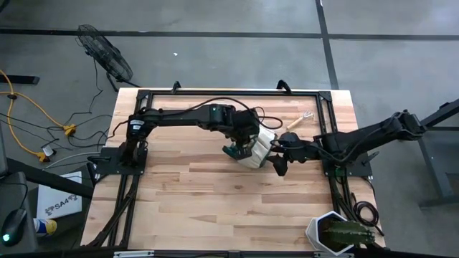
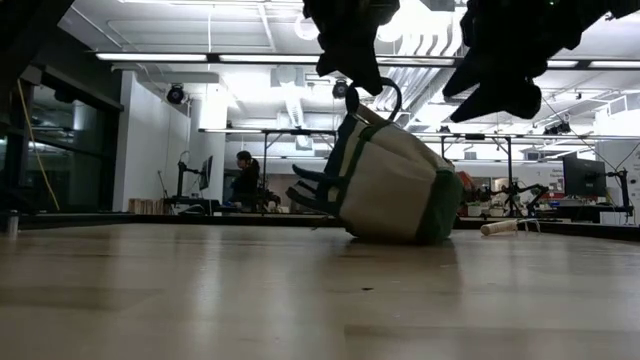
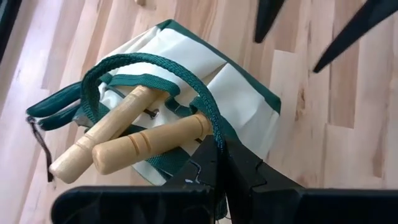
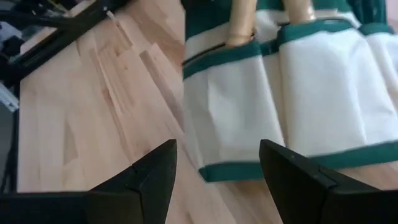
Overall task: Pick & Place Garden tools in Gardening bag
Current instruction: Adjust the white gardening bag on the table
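Landmark: bag (image 1: 254,149), near table (image 1: 215,208) centre, tilted w/ base edge on the wood, mouth raised toward left arm. Left gripper (image 1: 247,136) sits over bag's mouth side; fingers (image 3: 217,171) together, clamped on the bag's green loop handle (image 3: 155,65), which runs up over the opening. Low view: bag (image 2: 395,180) hangs from that handle, leaning, one lower corner on table. Inside the mouth: two wooden tool handles (image 3: 118,140) side by side, sticking out past the rim; metal ends hidden in bag. Teal shear grips (image 3: 53,106) poke out of the mouth next to the wooden handles, beside a thin dark cord. Right of bag: right gripper (image 1: 281,161) just beside bag's side pockets, fingers (image 4: 149,180) apart, nothing between them, not touching fabric; pockets (image 4: 311,93) face it w/ green trim. Beyond bag, toward far right of table: wooden-handled fork (image 1: 297,122) lying flat on the wood, apart from bag. Near right corner: potted plant (image 1: 341,233), well apart from bag.
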Available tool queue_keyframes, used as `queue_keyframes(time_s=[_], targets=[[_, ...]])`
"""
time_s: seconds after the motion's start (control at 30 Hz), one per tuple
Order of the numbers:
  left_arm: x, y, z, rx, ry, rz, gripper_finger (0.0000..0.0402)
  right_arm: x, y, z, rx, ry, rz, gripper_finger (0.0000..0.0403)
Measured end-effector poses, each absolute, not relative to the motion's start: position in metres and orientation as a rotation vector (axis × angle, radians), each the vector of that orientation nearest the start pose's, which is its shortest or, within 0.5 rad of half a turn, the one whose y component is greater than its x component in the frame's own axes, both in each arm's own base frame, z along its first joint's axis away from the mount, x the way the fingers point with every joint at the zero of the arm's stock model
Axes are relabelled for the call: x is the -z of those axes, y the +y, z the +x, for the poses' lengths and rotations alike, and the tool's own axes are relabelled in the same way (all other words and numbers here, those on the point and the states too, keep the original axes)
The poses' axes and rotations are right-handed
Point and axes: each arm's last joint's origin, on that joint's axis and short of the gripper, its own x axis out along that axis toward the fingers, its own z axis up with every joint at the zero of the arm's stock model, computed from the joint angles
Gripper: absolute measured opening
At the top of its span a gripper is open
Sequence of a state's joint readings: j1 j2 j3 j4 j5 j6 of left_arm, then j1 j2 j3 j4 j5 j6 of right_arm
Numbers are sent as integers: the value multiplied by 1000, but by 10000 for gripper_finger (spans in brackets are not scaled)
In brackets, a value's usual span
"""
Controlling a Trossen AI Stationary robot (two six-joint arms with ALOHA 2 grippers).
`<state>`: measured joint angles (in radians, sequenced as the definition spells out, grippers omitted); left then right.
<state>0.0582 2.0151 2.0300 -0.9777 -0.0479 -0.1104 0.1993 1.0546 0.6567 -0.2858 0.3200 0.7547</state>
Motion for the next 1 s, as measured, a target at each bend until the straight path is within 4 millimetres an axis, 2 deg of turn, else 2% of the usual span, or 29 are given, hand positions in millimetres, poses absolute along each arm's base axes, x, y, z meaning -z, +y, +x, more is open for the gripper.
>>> queue_keyframes(time_s=[0.4, 0.63, 0.73, 1.0], targets=[[-327, 26, 433, -147, 947, -110, 1, -197, 30, 202, 387, 546, 499, 221], [-327, 26, 433, -147, 949, -109, 1, -187, 29, 201, 329, 484, 320, 221], [-327, 26, 433, -146, 950, -108, 1, -182, 26, 199, 358, 467, 258, 221], [-327, 26, 433, -140, 951, -103, 1, -169, 24, 196, 393, 458, 219, 221]])
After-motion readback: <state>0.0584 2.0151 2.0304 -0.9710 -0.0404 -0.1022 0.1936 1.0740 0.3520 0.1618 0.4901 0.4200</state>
